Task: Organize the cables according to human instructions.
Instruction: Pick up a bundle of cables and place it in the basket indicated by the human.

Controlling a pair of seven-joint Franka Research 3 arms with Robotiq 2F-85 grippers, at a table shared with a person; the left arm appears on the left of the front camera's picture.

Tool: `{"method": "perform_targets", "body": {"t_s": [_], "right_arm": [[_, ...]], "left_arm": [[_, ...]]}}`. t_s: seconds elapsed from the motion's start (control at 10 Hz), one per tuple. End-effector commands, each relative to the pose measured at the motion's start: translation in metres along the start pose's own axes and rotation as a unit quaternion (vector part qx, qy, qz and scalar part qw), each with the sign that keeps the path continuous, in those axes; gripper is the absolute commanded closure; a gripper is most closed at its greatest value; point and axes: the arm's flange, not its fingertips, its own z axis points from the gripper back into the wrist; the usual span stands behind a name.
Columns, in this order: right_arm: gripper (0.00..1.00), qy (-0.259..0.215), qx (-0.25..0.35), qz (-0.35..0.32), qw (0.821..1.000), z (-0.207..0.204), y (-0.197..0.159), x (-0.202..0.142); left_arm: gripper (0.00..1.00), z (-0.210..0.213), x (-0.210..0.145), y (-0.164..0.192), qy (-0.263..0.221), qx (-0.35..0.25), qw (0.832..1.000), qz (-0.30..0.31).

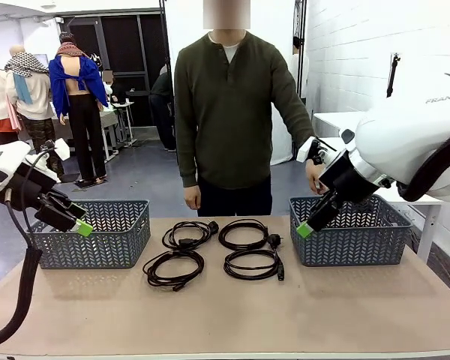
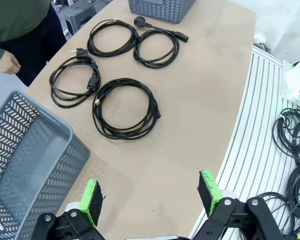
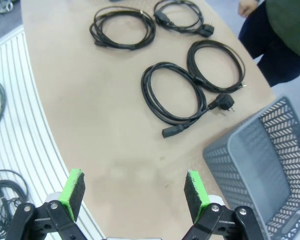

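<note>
Front view: four cables (image 1: 186, 241) coiled between two baskets (image 1: 97, 240).

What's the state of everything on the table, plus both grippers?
left gripper: open, empty
right gripper: open, empty
far-left cable: coiled, on table
far-right cable: coiled, on table
near-left cable: coiled, on table
near-right cable: coiled, on table
left basket: upright, no cable seen inside
right basket: upright, no cable seen inside
</note>
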Motion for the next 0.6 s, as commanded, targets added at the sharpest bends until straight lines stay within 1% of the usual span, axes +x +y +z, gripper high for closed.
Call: {"method": "perform_targets", "body": {"t_s": [0.0,0.3,0.4,0.5], "right_arm": [[0.0,0.008,-0.013,-0.024,1.0,-0.011,-0.007,0.026],[0.0,0.049,-0.046,-0.052,0.996,-0.034,-0.03,0.062],[0.0,0.066,-0.075,-0.072,0.992,-0.044,-0.042,0.071],[0.0,0.078,-0.085,-0.088,0.989,-0.054,-0.05,0.076]], "left_arm": [[0.0,-0.001,-0.001,0.004,-0.006,-0.006,1.0,-0.007],[0.0,-0.001,-0.001,0.004,-0.006,-0.006,1.0,-0.007],[0.0,-0.001,-0.001,0.004,-0.006,-0.006,1.0,-0.007],[0.0,-0.001,-0.001,0.004,-0.006,-0.006,1.0,-0.007]]}}
